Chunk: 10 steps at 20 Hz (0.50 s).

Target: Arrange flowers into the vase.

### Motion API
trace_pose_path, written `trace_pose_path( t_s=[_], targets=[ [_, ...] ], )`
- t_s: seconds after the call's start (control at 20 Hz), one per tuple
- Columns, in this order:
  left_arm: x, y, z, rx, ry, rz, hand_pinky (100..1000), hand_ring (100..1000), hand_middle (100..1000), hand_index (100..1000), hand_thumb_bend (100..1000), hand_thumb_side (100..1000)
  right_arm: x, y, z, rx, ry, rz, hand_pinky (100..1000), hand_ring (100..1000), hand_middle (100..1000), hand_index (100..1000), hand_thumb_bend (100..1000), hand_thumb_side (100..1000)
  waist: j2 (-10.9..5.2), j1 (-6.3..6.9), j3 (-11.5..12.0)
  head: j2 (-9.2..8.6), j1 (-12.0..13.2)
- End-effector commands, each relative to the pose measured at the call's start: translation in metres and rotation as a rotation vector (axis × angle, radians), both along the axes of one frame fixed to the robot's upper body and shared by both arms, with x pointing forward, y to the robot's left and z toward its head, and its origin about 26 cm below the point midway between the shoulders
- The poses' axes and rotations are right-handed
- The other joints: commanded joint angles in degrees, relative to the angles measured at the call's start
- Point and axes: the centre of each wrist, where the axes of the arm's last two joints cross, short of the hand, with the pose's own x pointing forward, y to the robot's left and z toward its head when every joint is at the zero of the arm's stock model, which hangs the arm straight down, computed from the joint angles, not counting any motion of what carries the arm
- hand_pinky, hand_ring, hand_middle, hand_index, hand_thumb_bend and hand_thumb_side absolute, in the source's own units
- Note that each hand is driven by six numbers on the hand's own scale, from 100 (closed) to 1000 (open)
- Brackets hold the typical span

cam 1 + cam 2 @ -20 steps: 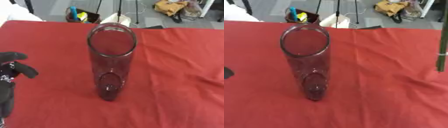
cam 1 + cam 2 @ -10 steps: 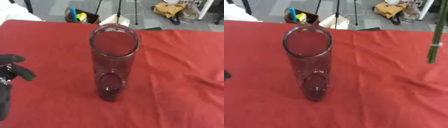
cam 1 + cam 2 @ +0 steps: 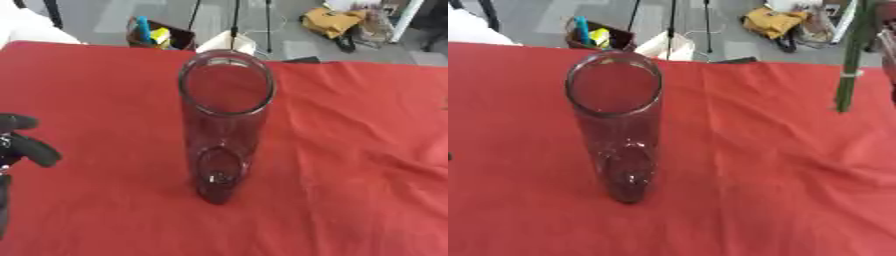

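We see a tall clear glass vase upright mid red tablecloth, our left hand at the left edge, fingers curled on nothing, green flower stems hanging upper right, well apart from the vase, our right hand unseen

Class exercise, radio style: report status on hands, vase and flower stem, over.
Left hand at left edge, fingers curled, holding nothing. Right hand out of view. Vase upright on red cloth, empty. Green stem hanging upper right, clear of the vase. Nothing blocking the mouth.
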Motion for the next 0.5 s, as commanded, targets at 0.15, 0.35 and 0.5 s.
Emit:
trace_pose_path(
  t_s=[0.15, 0.35, 0.5],
  targets=[
    [-0.0022, -0.0012, 0.0066, 0.026, -0.026, -0.022, 508, 461, 659, 755, 100, 948, -0.0016, 0.0034, 0.0111, -0.017, -0.013, 0.044, 100, 282, 100, 100, 100, 488, -1.26, -0.61, 1.48, -0.49, -1.05],
    [-0.0020, -0.0016, 0.0075, 0.029, -0.030, -0.027, 507, 461, 659, 756, 100, 948, -0.0008, 0.0062, 0.0139, -0.015, -0.018, 0.074, 100, 278, 100, 100, 100, 566, -1.10, -1.07, 2.49, -0.54, -1.67],
    [-0.0019, -0.0016, 0.0080, 0.031, -0.032, -0.028, 507, 461, 659, 756, 100, 947, -0.0008, 0.0082, 0.0158, -0.007, -0.017, 0.093, 100, 274, 100, 100, 100, 564, -0.98, -1.37, 3.18, -0.49, -2.01]
  ],
)
